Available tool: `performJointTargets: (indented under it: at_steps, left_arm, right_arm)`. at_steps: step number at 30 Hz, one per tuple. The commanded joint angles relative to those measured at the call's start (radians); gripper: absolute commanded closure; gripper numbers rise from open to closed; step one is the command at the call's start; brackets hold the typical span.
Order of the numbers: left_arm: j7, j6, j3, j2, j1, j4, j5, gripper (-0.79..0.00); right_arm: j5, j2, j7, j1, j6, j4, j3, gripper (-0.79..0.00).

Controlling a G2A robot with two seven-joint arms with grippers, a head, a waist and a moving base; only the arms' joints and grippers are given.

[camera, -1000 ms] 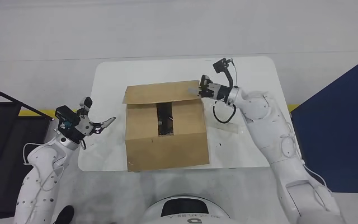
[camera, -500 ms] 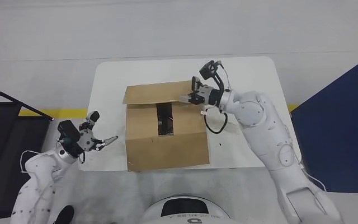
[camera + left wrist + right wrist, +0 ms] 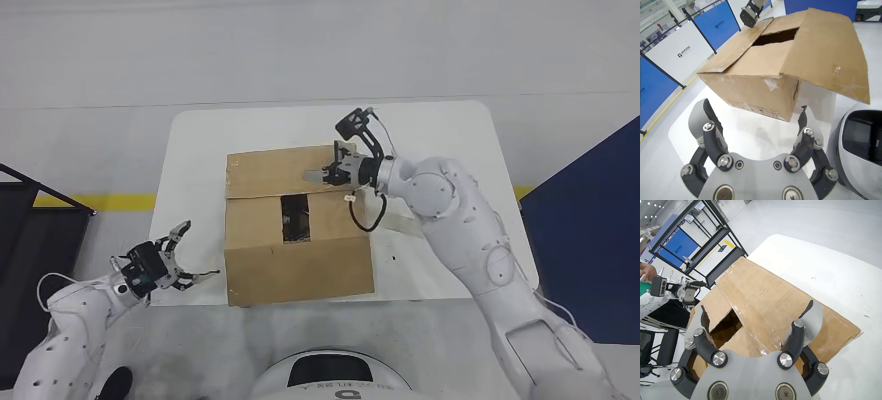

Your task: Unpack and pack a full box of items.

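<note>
At the middle of the white table [image 3: 200, 140] stands the cardboard box [image 3: 330, 240], upright on its base, its walls square to the table edges. Top flaps are folded over but not sealed. The left and right flaps leave a dark slot [image 3: 295, 218] between them. The slot's long axis runs from the robot's side toward the far side of the table. The far flap [image 3: 275, 170] lies down across the far part of the top, with torn clear tape along its edges. The near flap [image 3: 829, 56] juts out beyond the near wall, pointing toward the robot. Contents inside the slot cannot be made out.

The right gripper [image 3: 322, 174] is over the far flap, close to the far end of the slot, fingers spread wide with nothing between them. Whether the tips touch the cardboard cannot be told. From the right wrist view, the box [image 3: 772, 294] lies directly below this gripper [image 3: 757, 313].

The left gripper [image 3: 199, 250] is at the near left edge of the table, beside the box's near left corner and apart from it. Its fingers are spread and empty, pointing toward the box. The left wrist view shows the box [image 3: 757, 91] ahead of this gripper [image 3: 755, 104], with bare tabletop between them.

Beyond the table, a yellow floor line [image 3: 100, 200] runs on the left. Blue and white partition panels [image 3: 719, 20] stand in the room, and a black rack [image 3: 715, 247] stands to the left of the table.
</note>
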Motion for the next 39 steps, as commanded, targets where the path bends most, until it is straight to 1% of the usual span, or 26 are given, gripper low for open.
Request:
performJointTargets:
  at_steps: [1, 3, 6, 9, 11, 14, 18, 22, 25, 28, 30, 33, 36, 39]
  left_arm:
    - [-0.011, 0.029, 0.018, -0.002, -0.013, -0.007, -0.013, -0.785]
    - [-0.016, 0.053, 0.039, -0.006, -0.029, -0.013, -0.053, -0.785]
    - [-0.016, 0.061, 0.061, -0.007, -0.045, -0.031, -0.076, -0.785]
    - [-0.055, 0.104, 0.084, -0.006, -0.056, -0.053, -0.042, -0.785]
    - [-0.056, 0.102, 0.098, -0.006, -0.063, -0.058, -0.048, -0.785]
    - [-0.043, 0.096, 0.105, -0.006, -0.073, -0.054, -0.100, -0.785]
    - [-0.049, 0.118, 0.099, -0.011, -0.087, -0.039, -0.205, -0.785]
    - [-0.080, 0.117, 0.091, -0.016, -0.099, -0.033, -0.327, -0.785]
    - [-0.160, 0.163, 0.083, -0.023, -0.112, -0.027, -0.441, -0.785]
    - [-0.267, 0.230, 0.085, -0.033, -0.128, -0.030, -0.540, -0.785]
    - [-0.354, 0.290, 0.088, -0.039, -0.141, -0.030, -0.607, -0.785]
    - [-0.458, 0.354, 0.097, -0.047, -0.159, -0.045, -0.676, -0.785]
    - [-0.517, 0.375, 0.107, -0.051, -0.172, -0.061, -0.691, -0.785]
    - [-0.543, 0.387, 0.111, -0.054, -0.181, -0.070, -0.714, -0.785]
  right_arm:
    - [-0.004, 0.002, -0.006, -0.006, 0.003, -0.005, 0.003, -0.785]
    - [-0.008, 0.004, -0.013, -0.015, 0.005, -0.012, 0.007, -0.785]
    - [-0.016, 0.007, -0.022, -0.030, 0.007, -0.025, 0.013, -0.785]
    - [-0.024, 0.011, -0.032, -0.044, 0.011, -0.034, 0.021, -0.785]
    - [-0.025, 0.013, -0.039, -0.052, 0.011, -0.040, 0.027, -0.785]
    - [-0.030, 0.017, -0.056, -0.066, 0.013, -0.053, 0.037, -0.785]
    - [0.017, 0.023, -0.157, -0.107, -0.009, -0.085, 0.086, -0.785]
    - [0.104, 0.029, -0.257, -0.155, -0.076, -0.106, 0.146, -0.785]
    - [0.171, 0.033, -0.319, -0.186, -0.130, -0.114, 0.188, -0.785]
    - [0.189, 0.038, -0.326, -0.203, -0.155, -0.119, 0.211, -0.785]
    - [0.168, 0.041, -0.312, -0.206, -0.147, -0.128, 0.216, -0.785]
    - [0.106, 0.045, -0.282, -0.207, -0.134, -0.146, 0.211, -0.785]
    - [0.030, 0.049, -0.272, -0.212, -0.112, -0.164, 0.209, -0.785]
    - [-0.030, 0.053, -0.282, -0.228, -0.100, -0.188, 0.213, -0.785]
